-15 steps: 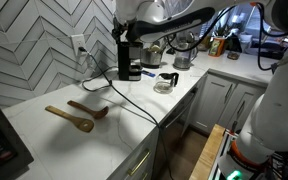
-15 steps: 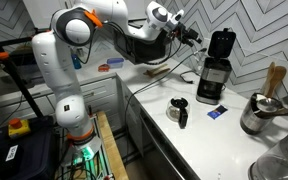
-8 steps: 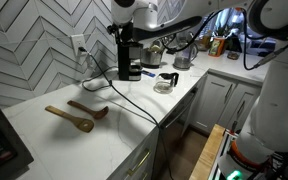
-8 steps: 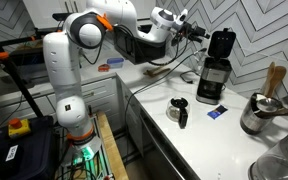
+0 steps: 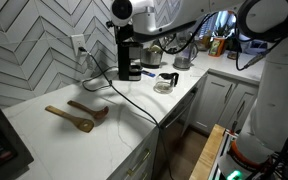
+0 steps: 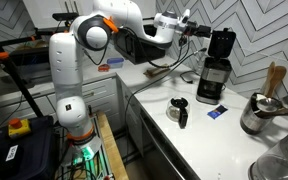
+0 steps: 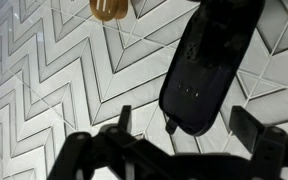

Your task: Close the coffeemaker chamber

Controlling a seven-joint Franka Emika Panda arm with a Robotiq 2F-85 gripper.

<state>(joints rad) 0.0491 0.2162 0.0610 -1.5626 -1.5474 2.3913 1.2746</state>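
The black coffeemaker (image 5: 130, 62) stands against the tiled wall, and it also shows in the other exterior view (image 6: 212, 80). Its chamber lid (image 6: 222, 43) stands raised upright, leaving the chamber open. In the wrist view the lid (image 7: 212, 60) is a dark oval plate seen close up. My gripper (image 6: 197, 30) is at lid height just beside it, not touching as far as I can tell. In the wrist view the gripper (image 7: 183, 114) is open and empty, with the lid's end between and beyond the fingers.
A glass carafe (image 5: 166, 82) sits on the counter in front of the coffeemaker, and a steel kettle (image 5: 182, 58) stands behind. Two wooden spoons (image 5: 72, 118) lie on the counter. A steel pot (image 6: 258, 116) with utensils and a blue item (image 6: 215, 113) sit nearby.
My gripper has moved toward the coffeemaker and is now next to the raised lid. The lid has not moved.
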